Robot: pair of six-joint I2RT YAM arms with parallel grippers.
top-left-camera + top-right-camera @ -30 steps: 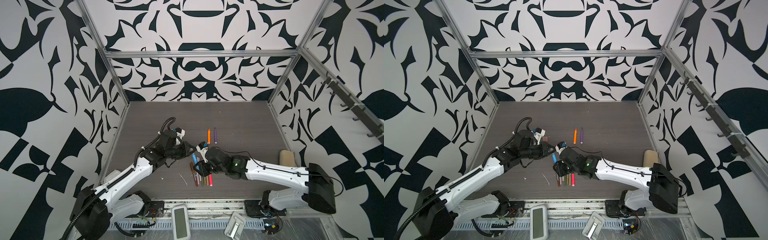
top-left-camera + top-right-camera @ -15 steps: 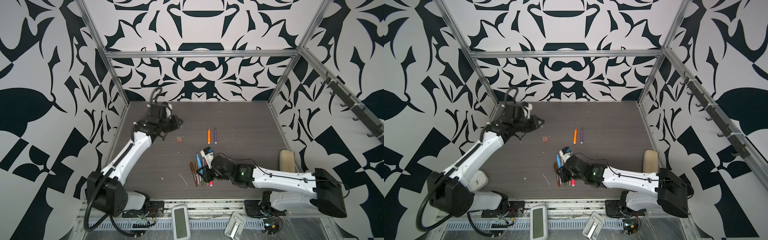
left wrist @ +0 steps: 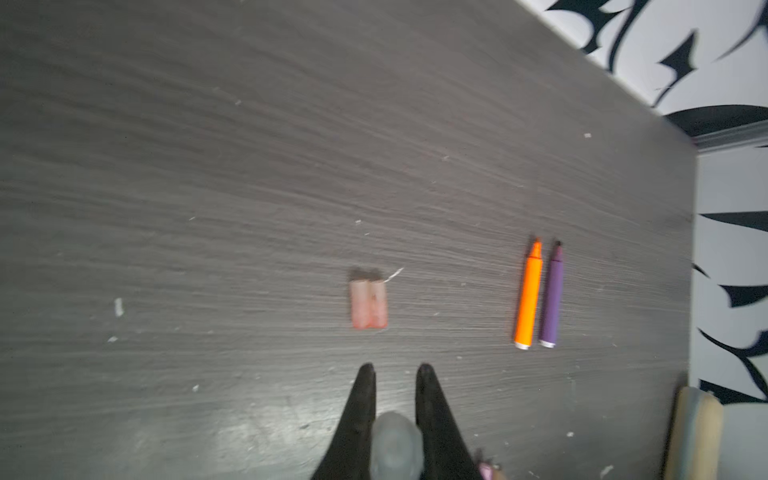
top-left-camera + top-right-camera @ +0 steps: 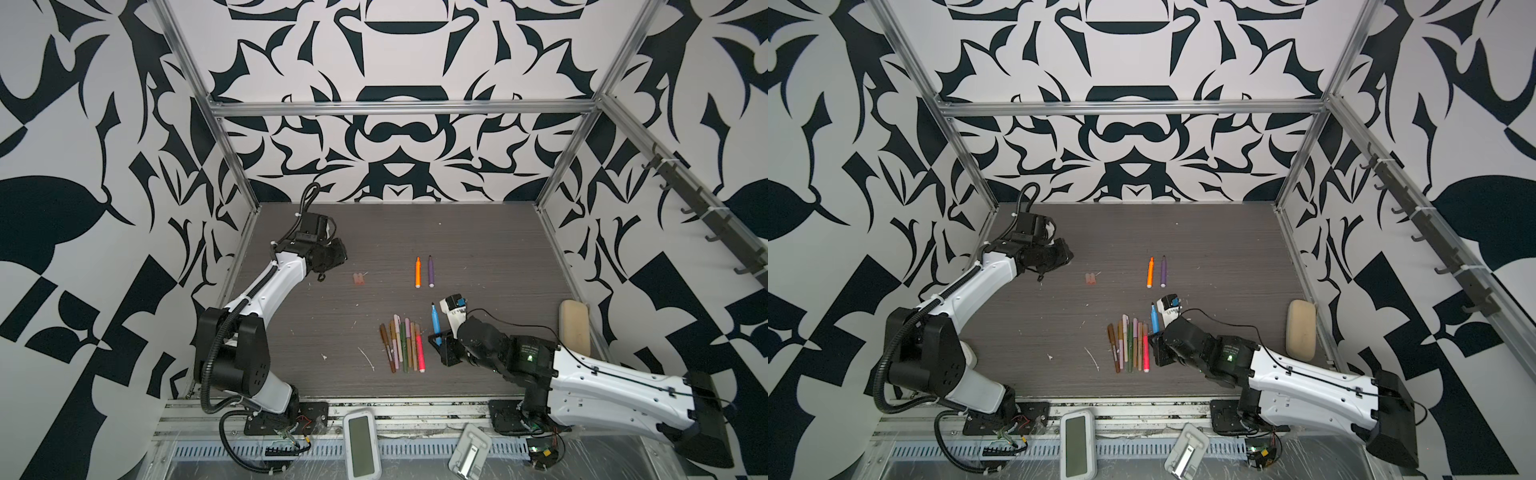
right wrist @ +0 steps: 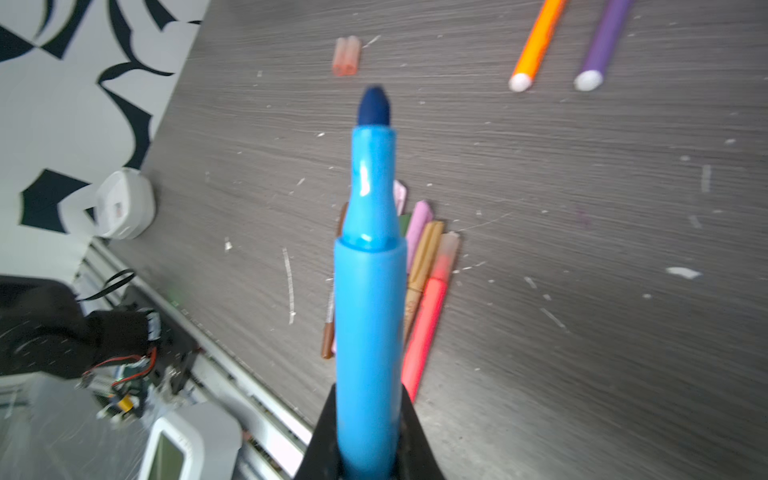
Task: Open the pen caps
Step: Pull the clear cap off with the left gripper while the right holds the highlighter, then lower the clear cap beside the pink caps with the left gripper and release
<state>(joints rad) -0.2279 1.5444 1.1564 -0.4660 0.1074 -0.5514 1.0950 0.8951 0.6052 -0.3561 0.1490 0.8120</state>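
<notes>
Shows row of pens on desk; pinkish pen caps beyond-left of it, orange pen, purple pen beyond it. Clamps uncapped blue pen just right of row in right pincer, arm raised; pinches greyish cap in left pincer, far beyond-left.

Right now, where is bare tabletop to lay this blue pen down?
Widest bare patch: between the purple pen and the sponge, running to the back wall. Open too between the two pink caps and the orange pen. Crowded: the pen row beside the right end effector holding the blue pen.
</notes>
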